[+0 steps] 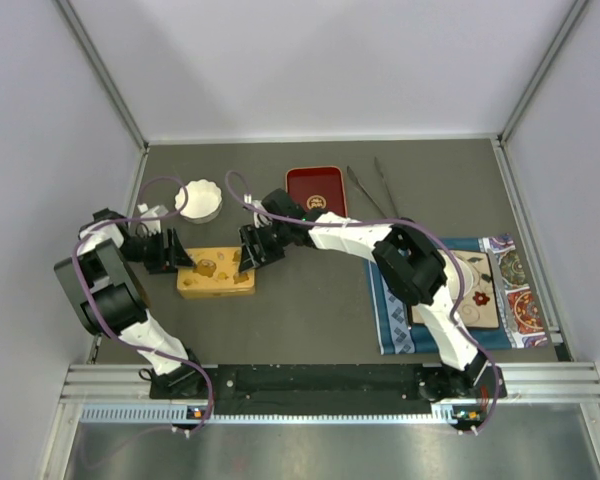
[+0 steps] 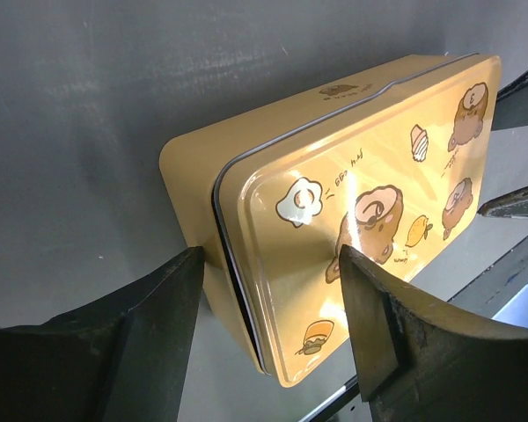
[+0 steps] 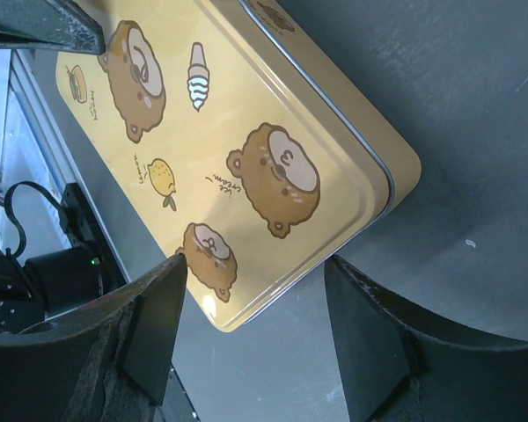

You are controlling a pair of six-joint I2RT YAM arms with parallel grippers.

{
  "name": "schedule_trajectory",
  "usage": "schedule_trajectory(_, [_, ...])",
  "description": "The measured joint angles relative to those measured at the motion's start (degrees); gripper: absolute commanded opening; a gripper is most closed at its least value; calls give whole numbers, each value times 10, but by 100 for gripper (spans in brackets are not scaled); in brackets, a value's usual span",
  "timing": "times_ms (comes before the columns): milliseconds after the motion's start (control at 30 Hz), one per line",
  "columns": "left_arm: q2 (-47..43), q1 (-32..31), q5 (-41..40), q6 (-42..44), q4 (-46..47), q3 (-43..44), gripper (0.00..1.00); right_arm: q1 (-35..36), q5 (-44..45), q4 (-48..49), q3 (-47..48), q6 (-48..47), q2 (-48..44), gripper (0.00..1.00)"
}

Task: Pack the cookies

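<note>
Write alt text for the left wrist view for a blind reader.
A yellow rectangular metal tin, lid on and printed with cartoon bears, lies on a dark grey table. The left gripper is open, its black fingers framing the tin's near end.

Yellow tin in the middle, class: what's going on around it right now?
Both arms are at the tin, which sits on the table with its lid shut. The left gripper is open at its left end and the right gripper is open at its right end; neither grips it yet. No cookies are in view. A white cup, red tray and tongs lie behind, untouched.
</note>
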Motion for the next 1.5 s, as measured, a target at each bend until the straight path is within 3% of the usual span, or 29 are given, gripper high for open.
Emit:
schedule_trajectory(400, [9,3,8,36,-17,2,68,2,4,-13,11,-3,8,64])
schedule_trajectory(967, [17,4,19,56,-33,13,49,2,9,-24,12,-7,8,64])
schedule_trajectory(1300, [19,-6,25,58,-32,15,28,2,14,-48,23,-8,12,64])
schedule_trajectory(1500, [21,-8,28,60,-32,17,8,2,16,-57,25,-8,12,64])
